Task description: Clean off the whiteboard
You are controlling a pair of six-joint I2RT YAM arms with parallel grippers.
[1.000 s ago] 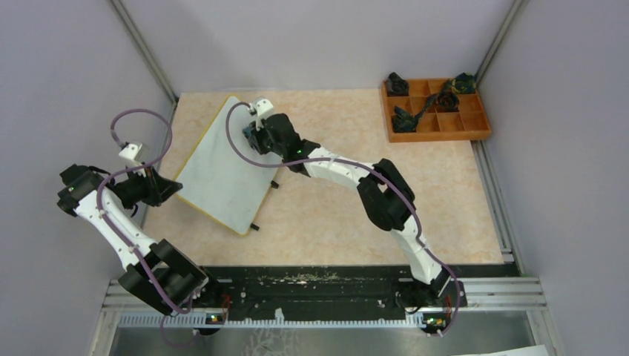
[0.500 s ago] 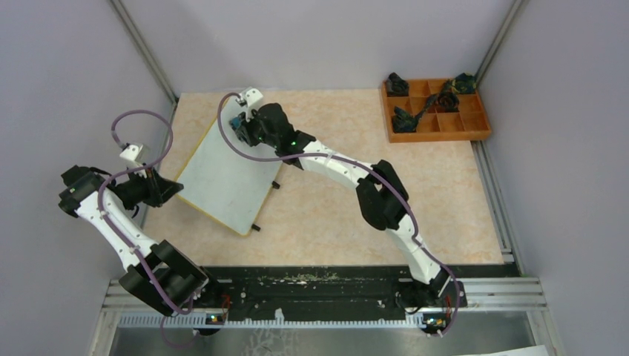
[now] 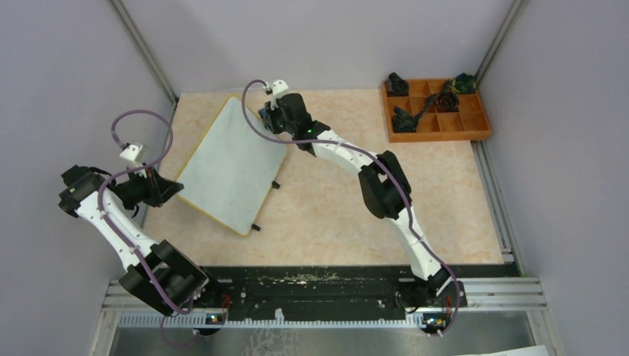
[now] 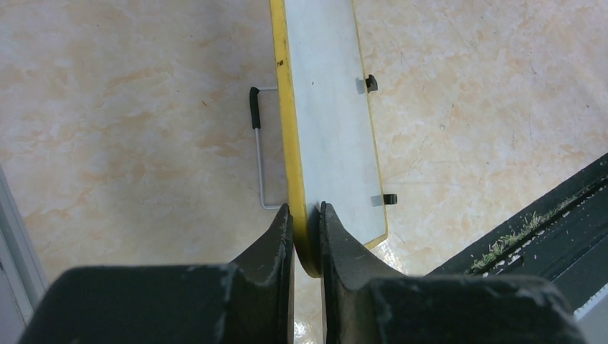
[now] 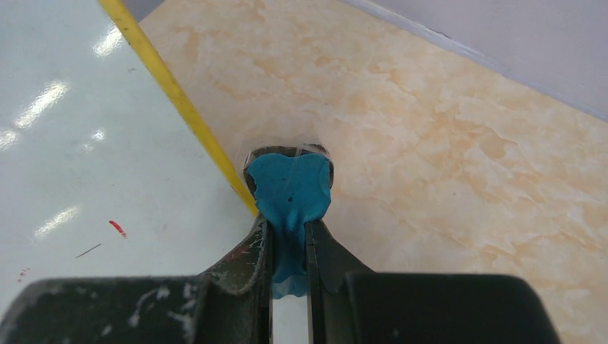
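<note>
Here, your left end effector (image 4: 306,212) is clamped on the whiteboard (image 3: 234,165): its two jaws sit either side of the thin yellow edge at the board's near-left corner. The whiteboard lies on the left half of the surface (image 3: 326,219), turned at an angle, with its long side running from near left to far right. Under the board, the left wrist view shows a wire leg (image 4: 258,147) with a black tip.

Your right end effector (image 5: 288,226) is at the middle of the board's far short edge, closed on a blue wad (image 5: 291,192) of soft material. The wad sticks out past the fingertips and sits right at the yellow edge, mostly over the bare surface beside the board. A few small red marks (image 5: 117,228) show on the white face close to that end effector.

Well apart from the board, an orange-brown compartment tray (image 3: 439,136) sits in the far right corner of the surface. Several of its compartments hold dark objects (image 3: 406,119); you cannot tell what they are from this view.
</note>
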